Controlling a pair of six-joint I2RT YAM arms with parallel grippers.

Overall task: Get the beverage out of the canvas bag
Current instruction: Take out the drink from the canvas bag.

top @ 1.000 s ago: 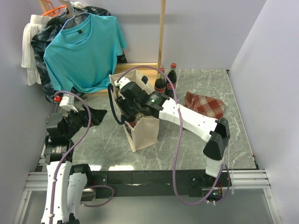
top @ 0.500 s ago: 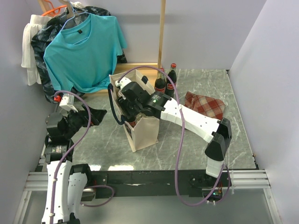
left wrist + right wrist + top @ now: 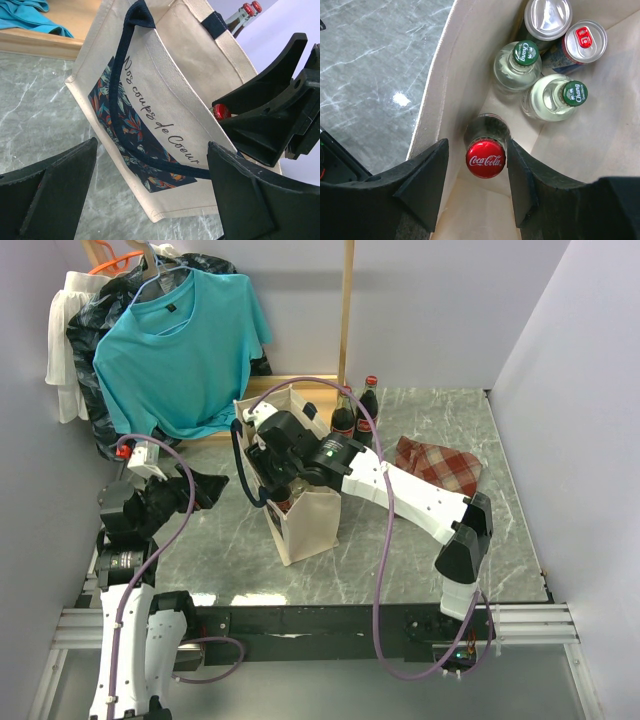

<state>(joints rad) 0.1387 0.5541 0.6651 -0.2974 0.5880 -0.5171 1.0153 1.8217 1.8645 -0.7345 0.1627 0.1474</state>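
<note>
Standing upright in a corner of the cream canvas bag point(image 3: 441, 95), the glass cola bottle point(image 3: 485, 159) shows its round red cap between the right pincer point(image 3: 477, 167) fingers; whether they clamp it, I cannot tell. The left pincer point(image 3: 152, 147) gapes wide, facing the bag's printed side over the marbled counter point(image 3: 370, 60).

My right arm point(image 3: 410, 490) reaches forward and to the left, wrist tipped steeply down, with the right gripper point(image 3: 477, 175) jaws partly apart. My left arm point(image 3: 150, 505) sits folded near its base, left gripper point(image 3: 150, 170) spread wide, aimed rightward.
</note>
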